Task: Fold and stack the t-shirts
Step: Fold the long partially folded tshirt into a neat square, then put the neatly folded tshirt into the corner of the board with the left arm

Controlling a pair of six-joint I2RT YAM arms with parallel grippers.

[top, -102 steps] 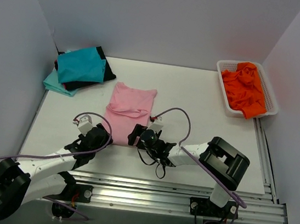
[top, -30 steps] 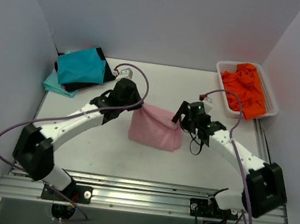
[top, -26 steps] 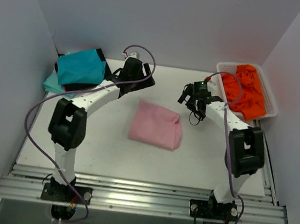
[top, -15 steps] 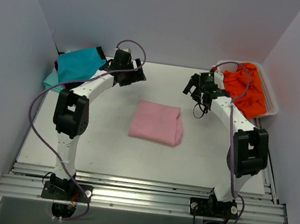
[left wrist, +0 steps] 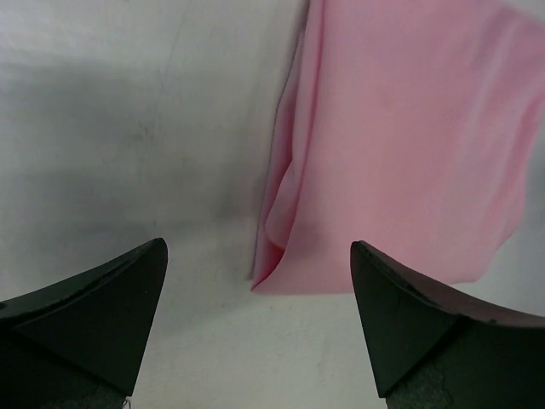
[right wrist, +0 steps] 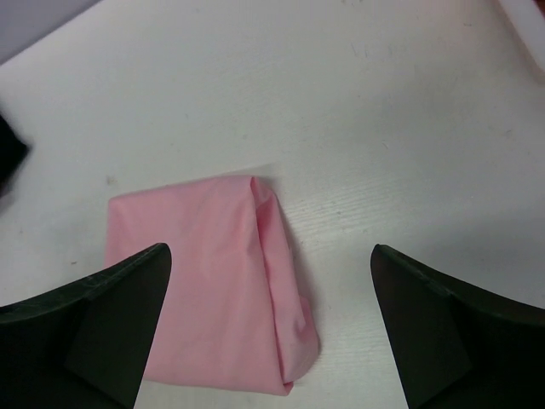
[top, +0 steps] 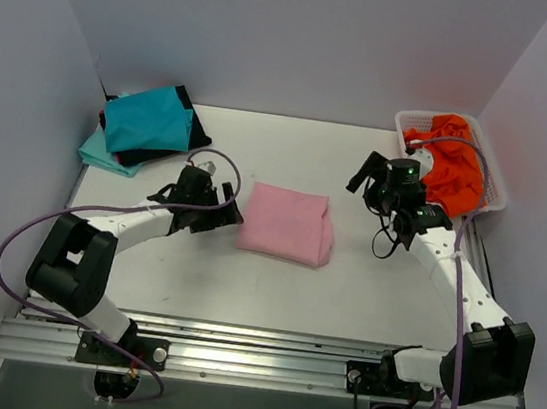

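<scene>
The folded light pink cloth t-shirt (top: 286, 224) is lying mid-table, touched by neither arm. The left gripper (top: 224, 210) is hovering just beside its left edge, jaws spread wide and empty; the right gripper (top: 364, 176) is hanging likewise spread and empty, nearer the basket. Moving the bundle onto the teal, black and aqua shirt stack (top: 148, 122) is probably calling for pinching every layer together, so no fold is slipping open. The white plastic lattice basket (top: 495, 183) is holding a crumpled bright orange shirt (top: 459, 174).

Bright even light, soft shadows, sharp overhead view, blurred claw tips
</scene>
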